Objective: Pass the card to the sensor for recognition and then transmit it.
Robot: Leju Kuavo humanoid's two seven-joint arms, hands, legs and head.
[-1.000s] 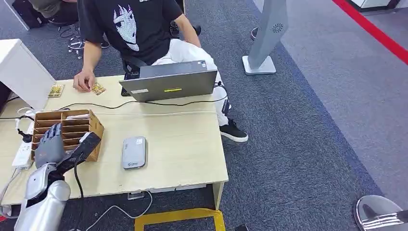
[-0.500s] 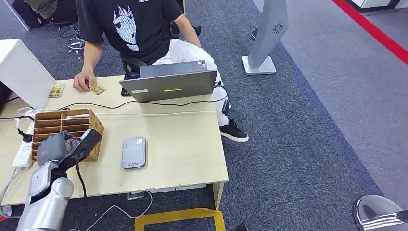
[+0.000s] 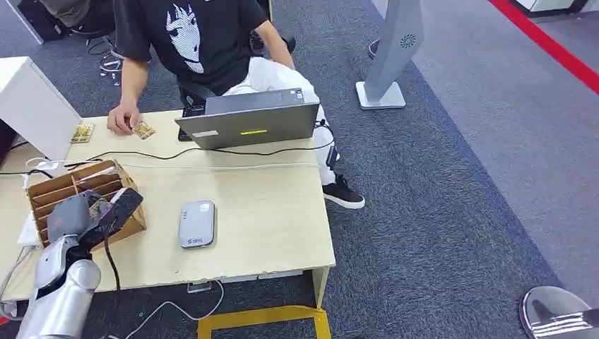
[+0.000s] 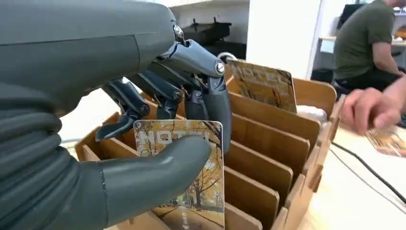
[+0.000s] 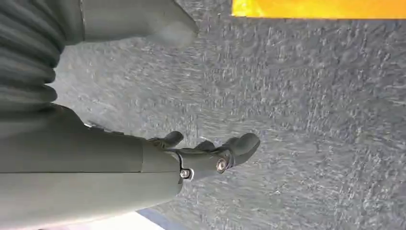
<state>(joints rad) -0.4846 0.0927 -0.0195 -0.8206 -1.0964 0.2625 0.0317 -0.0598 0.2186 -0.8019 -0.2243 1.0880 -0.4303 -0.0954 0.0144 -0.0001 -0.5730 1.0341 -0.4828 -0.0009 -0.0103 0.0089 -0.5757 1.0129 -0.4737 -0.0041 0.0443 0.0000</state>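
1. Card (image 4: pixel 191 177): a thin printed hotel card with an autumn-tree picture, standing upright at the lower centre of the left wrist view. I judge it light, stiff and glossy, so likely to slip; a hold across its flat faces suits it best.
2. Left hand (image 4: pixel 163 143): I have it pinching the card, the thick thumb pressed across the printed face and the dark fingers curled behind the top edge. In the head view the left hand (image 3: pixel 74 215) sits at the lower left of the frame, over the card rack.
3. Card rack (image 4: pixel 268 158): a brown slotted holder of thin board, its dividers running in rows. The held card's lower edge appears level with a front slot; I cannot tell whether it is fully clear. A second card (image 4: pixel 263 85) stands upright in a rear slot, in the upper centre of the wrist view. In the head view the rack (image 3: pixel 67 185) sits skewed to the table edge.
4. Sensor (image 3: pixel 196 223): a flat grey reader lying on the table (image 3: pixel 268 219), right of the rack in the lower-left quarter.
5. Right hand (image 5: pixel 210 155): it hangs over grey carpet, fingers loosely curled in, holding nothing.
6. Laptop (image 3: pixel 248 126): open, upper centre of the head view; behind it a person (image 3: pixel 198 42) sits, one hand resting beside two loose cards (image 3: pixel 113 131) at the upper left.
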